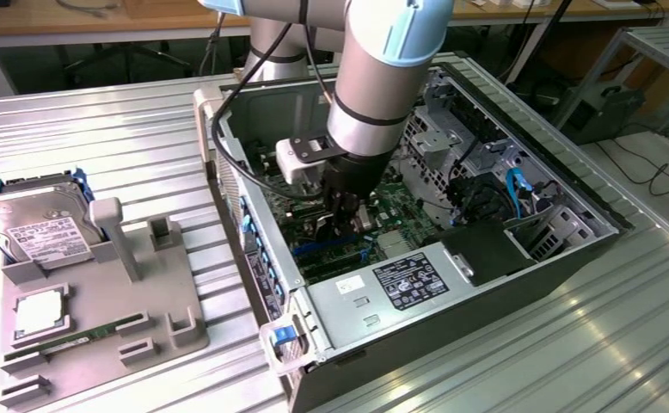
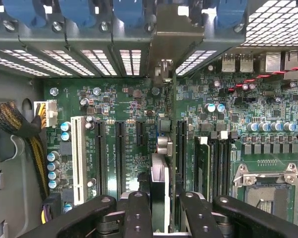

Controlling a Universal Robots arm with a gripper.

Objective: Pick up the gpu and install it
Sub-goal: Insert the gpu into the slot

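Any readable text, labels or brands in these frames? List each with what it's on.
None can be read.
Hard drive white label: print too small.
Power supply label: dark sticker with white print, blurred.
CPU lid on the grey parts tray: markings unreadable.
RAM stick sticker: unreadable.
Motherboard white silkscreen by the slots: too small.

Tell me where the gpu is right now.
The gpu stands edge-on between the fingers of the gripper, held over the motherboard inside the open computer case, among the expansion slots below the rear bracket openings.
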